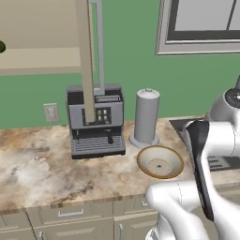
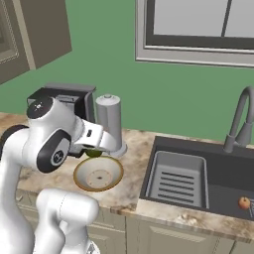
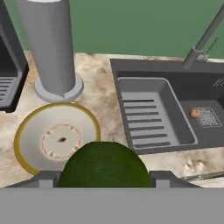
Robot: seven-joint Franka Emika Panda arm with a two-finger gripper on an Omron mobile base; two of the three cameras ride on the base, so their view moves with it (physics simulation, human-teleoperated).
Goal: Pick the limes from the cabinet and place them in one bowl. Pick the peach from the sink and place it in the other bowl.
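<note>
My gripper [image 2: 94,150] is shut on one lime [image 3: 105,166], a dark green ball that hangs high and well short of the shallow tan-rimmed bowl [image 3: 35,131]. That bowl [image 2: 87,179] lies bare on the counter beside the sink [image 2: 218,154]. A second lime [image 1: 1,46] rests on the shelf of the open cabinet [image 1: 42,58], at the far left edge. The peach [image 2: 244,202] lies on the sink floor by the drain, also seen as the peach [image 3: 194,113] in the hand view. The other bowl is out of view.
A coffee machine [image 1: 96,119] and a grey cylinder on a round base [image 1: 146,117] stand behind the bowl. The cabinet door [image 1: 86,61] hangs open edge-on above the machine. A slotted rack [image 2: 178,178] fills the sink's left half, with the faucet [image 2: 238,124] behind it.
</note>
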